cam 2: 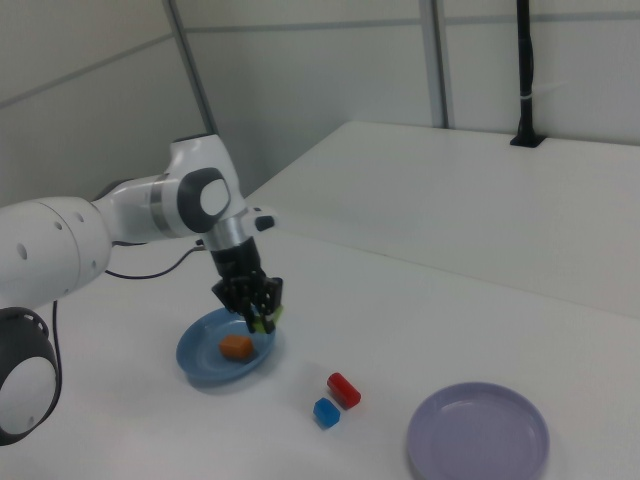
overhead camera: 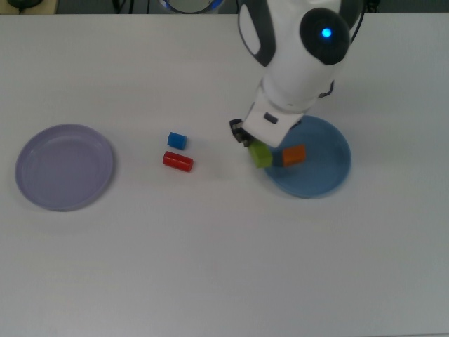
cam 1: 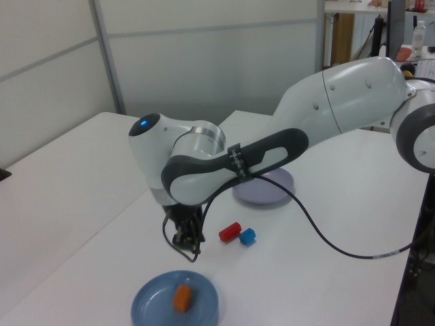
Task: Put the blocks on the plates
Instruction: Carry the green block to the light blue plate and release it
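My gripper is shut on the green bar and holds it off the table, over the top view's left rim of the light blue plate. On that plate lies the orange block. Close together on the table, left of the gripper in the top view, are the blue cube and the red cylinder. Nothing lies on the lavender plate at the top view's far left. In the right view the green bar hangs just above the blue plate.
The white arm reaches in from the top view's upper edge and hides part of the blue plate's rim. A black cable loops from the arm above the table in the left view.
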You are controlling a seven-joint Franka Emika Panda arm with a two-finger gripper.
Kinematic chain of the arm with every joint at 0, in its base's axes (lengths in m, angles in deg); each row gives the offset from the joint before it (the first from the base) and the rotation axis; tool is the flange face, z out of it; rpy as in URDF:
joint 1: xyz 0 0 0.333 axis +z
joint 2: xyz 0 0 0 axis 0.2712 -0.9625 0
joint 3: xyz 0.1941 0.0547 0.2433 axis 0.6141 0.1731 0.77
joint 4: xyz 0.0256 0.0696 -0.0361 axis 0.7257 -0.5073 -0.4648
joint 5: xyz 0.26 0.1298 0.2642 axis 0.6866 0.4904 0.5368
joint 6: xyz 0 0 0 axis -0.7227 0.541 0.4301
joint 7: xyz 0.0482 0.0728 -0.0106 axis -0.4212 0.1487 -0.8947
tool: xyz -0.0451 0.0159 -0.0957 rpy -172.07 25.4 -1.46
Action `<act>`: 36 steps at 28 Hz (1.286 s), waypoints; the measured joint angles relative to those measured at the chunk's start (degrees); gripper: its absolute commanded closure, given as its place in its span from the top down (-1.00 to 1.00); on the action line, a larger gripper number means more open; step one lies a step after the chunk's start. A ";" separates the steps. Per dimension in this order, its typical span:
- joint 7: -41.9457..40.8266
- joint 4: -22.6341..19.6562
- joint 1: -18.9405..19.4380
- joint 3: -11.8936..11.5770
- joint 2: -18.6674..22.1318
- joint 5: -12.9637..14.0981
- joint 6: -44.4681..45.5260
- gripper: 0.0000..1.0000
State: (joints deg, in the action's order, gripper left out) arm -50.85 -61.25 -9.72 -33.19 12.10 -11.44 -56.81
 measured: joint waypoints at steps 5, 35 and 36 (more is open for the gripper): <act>2.17 -0.15 1.71 1.25 -0.92 -0.02 -6.10 -0.95; 9.00 0.84 0.11 0.19 -1.49 -1.59 -6.38 1.00; 9.01 0.84 -0.31 -0.22 -1.07 -1.57 -4.99 1.00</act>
State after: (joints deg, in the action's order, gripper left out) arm -41.85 -60.41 -10.04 -33.42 11.04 -13.01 -61.80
